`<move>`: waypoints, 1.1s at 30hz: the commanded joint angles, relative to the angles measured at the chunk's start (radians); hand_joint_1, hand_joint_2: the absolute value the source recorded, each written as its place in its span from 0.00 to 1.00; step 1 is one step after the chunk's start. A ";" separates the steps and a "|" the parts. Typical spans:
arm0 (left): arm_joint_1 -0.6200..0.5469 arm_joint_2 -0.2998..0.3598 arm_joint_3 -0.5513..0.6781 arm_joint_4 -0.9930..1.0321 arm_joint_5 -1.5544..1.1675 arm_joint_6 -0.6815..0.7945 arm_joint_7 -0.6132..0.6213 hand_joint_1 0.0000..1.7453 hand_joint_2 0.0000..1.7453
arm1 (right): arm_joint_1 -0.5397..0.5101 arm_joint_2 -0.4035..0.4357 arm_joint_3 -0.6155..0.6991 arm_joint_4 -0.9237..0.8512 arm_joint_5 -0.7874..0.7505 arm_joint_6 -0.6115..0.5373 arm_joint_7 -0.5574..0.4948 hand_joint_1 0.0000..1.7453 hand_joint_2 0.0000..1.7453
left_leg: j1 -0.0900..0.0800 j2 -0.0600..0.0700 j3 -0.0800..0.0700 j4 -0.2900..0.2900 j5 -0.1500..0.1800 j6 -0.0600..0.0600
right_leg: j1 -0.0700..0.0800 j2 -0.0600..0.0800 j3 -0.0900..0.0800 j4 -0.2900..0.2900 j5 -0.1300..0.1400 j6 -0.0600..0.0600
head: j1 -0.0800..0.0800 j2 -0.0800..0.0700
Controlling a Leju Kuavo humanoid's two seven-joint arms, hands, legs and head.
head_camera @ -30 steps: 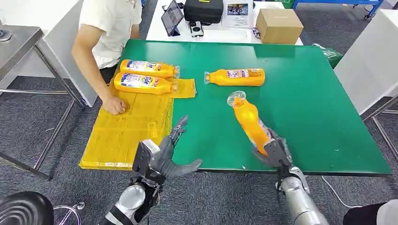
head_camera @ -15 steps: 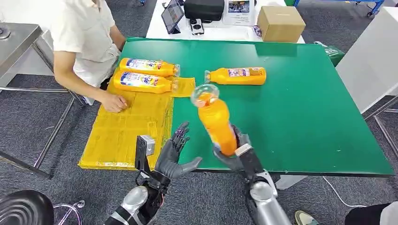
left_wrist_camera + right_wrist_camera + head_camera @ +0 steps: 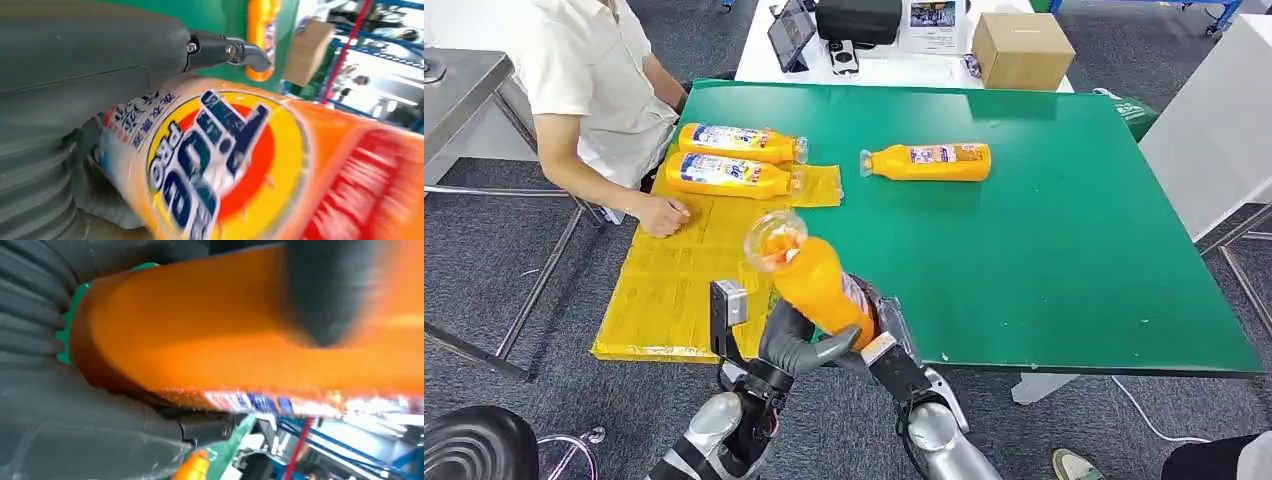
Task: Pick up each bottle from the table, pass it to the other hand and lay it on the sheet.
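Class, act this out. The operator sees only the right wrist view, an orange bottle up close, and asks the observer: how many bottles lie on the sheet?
Observer: Two, a rear bottle and a front bottle, side by side on the yellow sheet.
Operator: Any on the table?
Observer: One lone bottle lies on the green table.
Operator: Is the other hand near?
Observer: The left robot hand touches the held bottle; the right robot hand grips its base.

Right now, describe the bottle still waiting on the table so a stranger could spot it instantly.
Start at the green table. Toward its far side, right of the yellow sheet, lies an orange bottle on bare green. Unlike the two bottles on the sheet or the one held up, it lies alone.
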 commanded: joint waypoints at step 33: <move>-0.096 0.030 -0.043 0.078 0.036 -0.086 0.030 1.00 1.00 | -0.126 0.003 0.101 0.210 0.068 -0.064 0.025 0.00 1.00 | 0.000 0.001 0.002 0.000 -0.001 -0.001 | 0.000 0.001 0.002 0.000 -0.001 -0.001 | 0.000 0.000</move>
